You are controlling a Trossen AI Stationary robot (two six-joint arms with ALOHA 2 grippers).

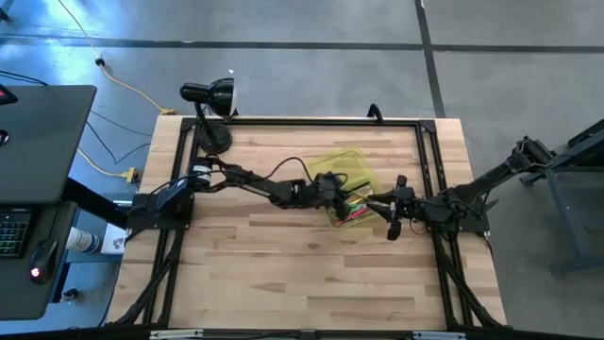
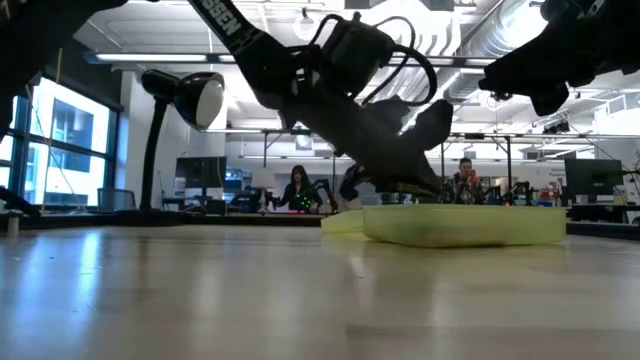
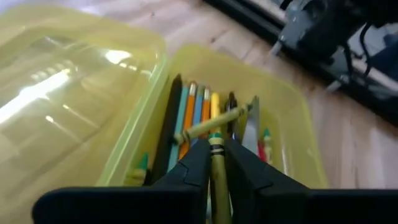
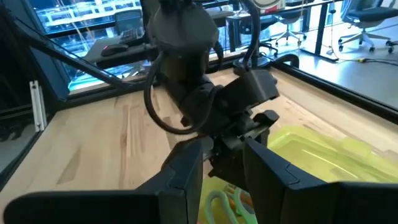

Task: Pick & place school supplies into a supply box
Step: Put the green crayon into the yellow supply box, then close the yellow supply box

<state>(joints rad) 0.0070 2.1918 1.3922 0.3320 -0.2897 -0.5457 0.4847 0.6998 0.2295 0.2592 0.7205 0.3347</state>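
Over the table's far-middle: left hand [image 3: 214, 163] clenched on a thin yellow-olive crayon w/ black bands [image 3: 217, 168], poised above the open box.
Box: small translucent yellow-green plastic supply box [image 1: 332, 215], hinged lid [image 3: 68, 81] folded flat beside the tray; sits on the light wood-plank table [image 1: 283, 274] betw. the two arms.
Already inside: pens & pencils laid lengthwise – black, teal, orange, yellow [image 3: 194, 115]; another olive crayon [image 3: 214, 122] lying crosswise on top; grey blade-like piece [image 3: 250, 127] toward the far wall, prob. scissors.
Right wrist view: green scissor handle [image 4: 219, 205] & sth orange just visible in the tray below the left wrist.
Right hand: [image 4: 221, 177] fingers spread, gripping nothing, hovering near the box's edge, facing the left arm; seems to be waiting.
Step in hand: judged as the drop-off – crayon carried over the tray, tip pointing along the row, not yet let go.
Next move calls for: lowering a touch, lining the crayon up w/ the others so it lies flat, then parting the fingers; crosswise crayon may make it rest askew.
Progress: looks late on – no loose supplies visible on the table in the high view.
Bystander: black gooseneck desk lamp [image 1: 209, 104] at the far-left corner, well apart.
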